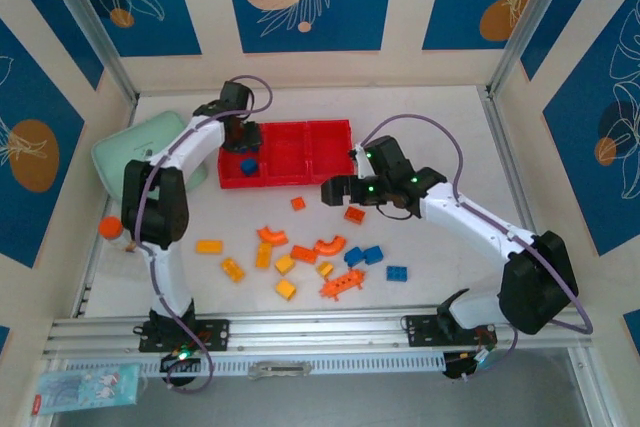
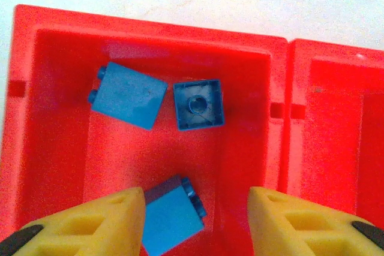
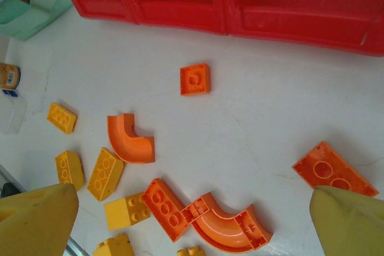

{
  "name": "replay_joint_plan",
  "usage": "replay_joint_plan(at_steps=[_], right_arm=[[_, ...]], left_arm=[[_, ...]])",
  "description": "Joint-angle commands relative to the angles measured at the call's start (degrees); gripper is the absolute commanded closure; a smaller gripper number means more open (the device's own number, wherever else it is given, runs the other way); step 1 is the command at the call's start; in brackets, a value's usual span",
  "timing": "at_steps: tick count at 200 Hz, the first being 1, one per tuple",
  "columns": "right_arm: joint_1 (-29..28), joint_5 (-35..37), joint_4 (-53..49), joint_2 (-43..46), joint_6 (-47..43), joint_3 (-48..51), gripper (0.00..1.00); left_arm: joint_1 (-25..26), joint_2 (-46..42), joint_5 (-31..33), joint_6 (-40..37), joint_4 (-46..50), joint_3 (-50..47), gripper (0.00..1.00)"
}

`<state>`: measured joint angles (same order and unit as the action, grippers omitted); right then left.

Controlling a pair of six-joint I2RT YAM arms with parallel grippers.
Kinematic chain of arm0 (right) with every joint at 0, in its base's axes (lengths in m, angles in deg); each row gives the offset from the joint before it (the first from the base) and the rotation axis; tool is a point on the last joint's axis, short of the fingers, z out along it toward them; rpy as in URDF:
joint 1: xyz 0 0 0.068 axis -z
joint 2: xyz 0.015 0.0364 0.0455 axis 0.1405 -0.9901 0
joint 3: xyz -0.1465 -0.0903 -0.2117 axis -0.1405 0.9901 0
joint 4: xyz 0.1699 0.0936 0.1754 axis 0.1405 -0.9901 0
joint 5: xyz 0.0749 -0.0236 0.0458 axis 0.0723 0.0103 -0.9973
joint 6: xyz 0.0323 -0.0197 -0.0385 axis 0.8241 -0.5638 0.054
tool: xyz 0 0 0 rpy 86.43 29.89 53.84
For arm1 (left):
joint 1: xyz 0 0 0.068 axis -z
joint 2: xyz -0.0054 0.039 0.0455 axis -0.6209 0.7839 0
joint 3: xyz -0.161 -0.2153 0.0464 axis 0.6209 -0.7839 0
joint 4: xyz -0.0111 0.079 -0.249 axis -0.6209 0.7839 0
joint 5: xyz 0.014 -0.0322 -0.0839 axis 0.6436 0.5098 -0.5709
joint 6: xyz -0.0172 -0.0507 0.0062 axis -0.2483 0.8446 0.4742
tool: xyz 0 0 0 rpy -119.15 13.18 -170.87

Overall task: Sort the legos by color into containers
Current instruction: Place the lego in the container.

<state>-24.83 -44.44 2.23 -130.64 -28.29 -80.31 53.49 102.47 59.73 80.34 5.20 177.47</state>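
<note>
The red tray lies at the back of the table with three compartments side by side. My left gripper hangs open over the left compartment. Three blue bricks lie there: one, another, and a third between my yellow fingers, close to the left one. My right gripper is open above loose legos. Below it are an orange arch, an orange brick, another arch, a small orange square and yellow bricks.
Yellow, orange and blue bricks are scattered across the front middle of the table. A mint green lidded box sits left of the tray. An orange-capped bottle stands by the left arm. The middle compartment holds nothing.
</note>
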Motion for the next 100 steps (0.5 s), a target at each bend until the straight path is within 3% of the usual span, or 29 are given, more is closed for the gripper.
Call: replay_joint_plan(at_steps=[1,30,100], right_arm=[[0.8,0.48,-2.46,2.9,-0.21,-0.69,0.01],[1.21,-0.17,-5.19,4.88,0.05,0.03,0.01],[2.89,0.46,-13.97,12.18,1.93,4.11,0.01]], left_arm=[[-0.07,-7.64,-2.63,-1.11,-0.65,-4.54,0.51],[2.89,-16.08,-7.97,0.54,-3.53,-14.2,0.49],[21.78,-31.07,-6.7,5.91,-6.83,-29.91,0.45]])
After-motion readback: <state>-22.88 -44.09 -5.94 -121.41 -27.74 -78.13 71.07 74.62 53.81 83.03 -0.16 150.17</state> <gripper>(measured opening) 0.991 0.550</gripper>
